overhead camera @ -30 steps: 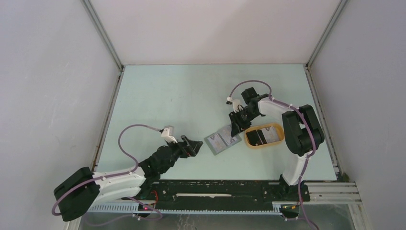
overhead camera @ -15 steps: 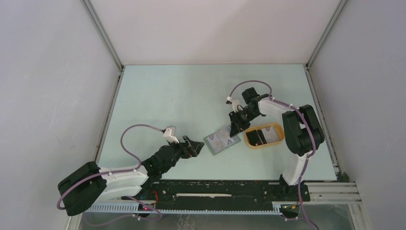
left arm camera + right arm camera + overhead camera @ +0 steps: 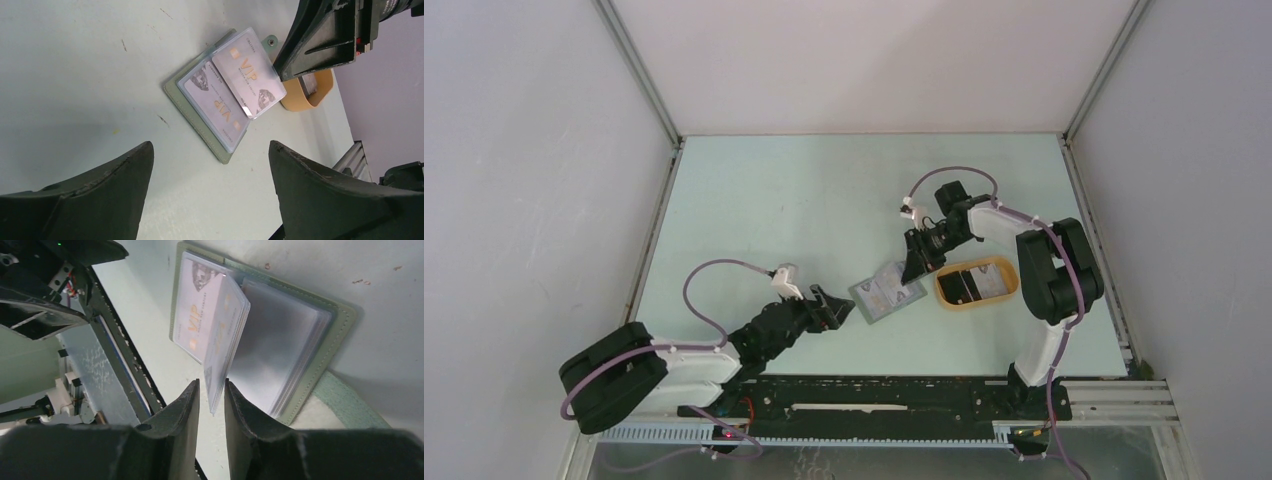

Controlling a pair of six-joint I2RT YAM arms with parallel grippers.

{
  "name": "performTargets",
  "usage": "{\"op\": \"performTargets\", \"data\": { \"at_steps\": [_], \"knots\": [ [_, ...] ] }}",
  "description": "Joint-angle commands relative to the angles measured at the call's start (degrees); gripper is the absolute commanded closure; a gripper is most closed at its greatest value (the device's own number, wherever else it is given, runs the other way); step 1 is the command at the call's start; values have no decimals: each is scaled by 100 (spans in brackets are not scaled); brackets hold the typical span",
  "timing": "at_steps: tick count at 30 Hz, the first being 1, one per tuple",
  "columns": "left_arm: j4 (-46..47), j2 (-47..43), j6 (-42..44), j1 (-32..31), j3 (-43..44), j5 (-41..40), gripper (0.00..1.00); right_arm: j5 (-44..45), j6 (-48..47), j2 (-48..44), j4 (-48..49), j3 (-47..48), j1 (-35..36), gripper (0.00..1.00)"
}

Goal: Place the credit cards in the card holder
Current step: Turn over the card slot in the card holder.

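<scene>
The grey-green card holder [image 3: 879, 297] [image 3: 201, 126] lies open on the table, its clear sleeves showing two pale credit cards [image 3: 216, 99] printed VIP. One sleeve [image 3: 227, 335] with a pale card inside stands lifted off the stack. My right gripper [image 3: 911, 274] [image 3: 211, 382] is part open around that sleeve's free edge. My left gripper [image 3: 842, 309] [image 3: 210, 146] is open wide just left of the card holder, low over the table, with nothing between its fingers. More credit cards, one black [image 3: 959, 286] and one pale [image 3: 990, 282], lie in the tray.
A tan-yellow oval tray [image 3: 1005, 266] [image 3: 306, 99] sits right of the card holder, close to the right arm. The card holder's strap with a snap [image 3: 270, 42] points toward the tray. The black base rail [image 3: 874, 392] runs along the near edge.
My left arm has slid forward toward the card holder, jaws still wide. The right gripper has narrowed around the lifted sleeve and shifted slightly.
</scene>
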Motion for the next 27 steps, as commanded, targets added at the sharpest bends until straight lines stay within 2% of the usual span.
{"op": "performTargets", "data": {
  "at_steps": [1,15,27],
  "knots": [
    [475,149,-85,15,244,99,11,-548,84,-1,-79,109,-63,67],
    [983,600,-248,17,303,268,15,-1078,71,149,-132,110,6,66],
    [2493,1789,-626,86,324,704,29,-1270,36,257,-194,146,138,71]
  ]
}}
